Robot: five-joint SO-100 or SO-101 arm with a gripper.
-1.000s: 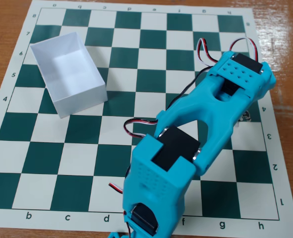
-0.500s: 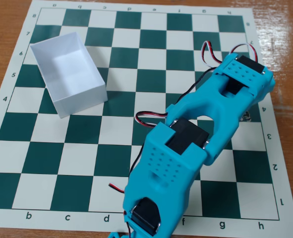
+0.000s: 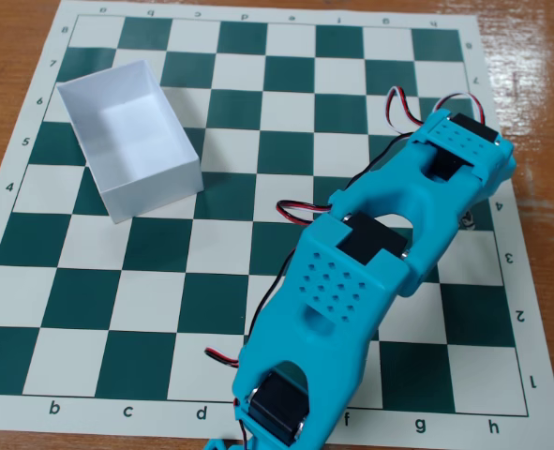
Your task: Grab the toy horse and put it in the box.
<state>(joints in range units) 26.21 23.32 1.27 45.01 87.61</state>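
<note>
Table (image 3: 5, 23): wood-grain top, brown; you see it at the top-left corner, down the left edge & along the right side past the mat

Chessboard mat (image 3: 145, 300): green & white squares w/ white border; letters a–h run along the bottom edge, numbers up both sides; it lies flat & covers nearly all of your view

Arm (image 3: 333, 309): turquoise plastic w/ black servos set in it; it comes in from the bottom edge around cols d–f, then folds up & to the right toward cols g–h, rows 4–6; upper link has a dimpled plate on top

Wires (image 3: 300, 211): red/black/white leads; one loop pokes out left of the arm's elbow, another pair arcs above the far end, a third shows near the base

Box (image 3: 127, 141): white, open top, thin walls; sits on the upper-left part of the mat, approx cols b–c, rows 4–7, turned a bit off the grid; inside looks bare white; well apart from the arm

Toy horse (image 3: 466, 221): you only get a tiny pale-grey scrap w/ darker bits, peeking from under the arm's far end at the right side of the mat, near col h, row 4; pose is too hidden to call; far from the box, not in it

Gripper: buried under the arm's far end, so no fingertips show; whether the jaws are apart, together or clamped on the horse – can't tell from here
</note>
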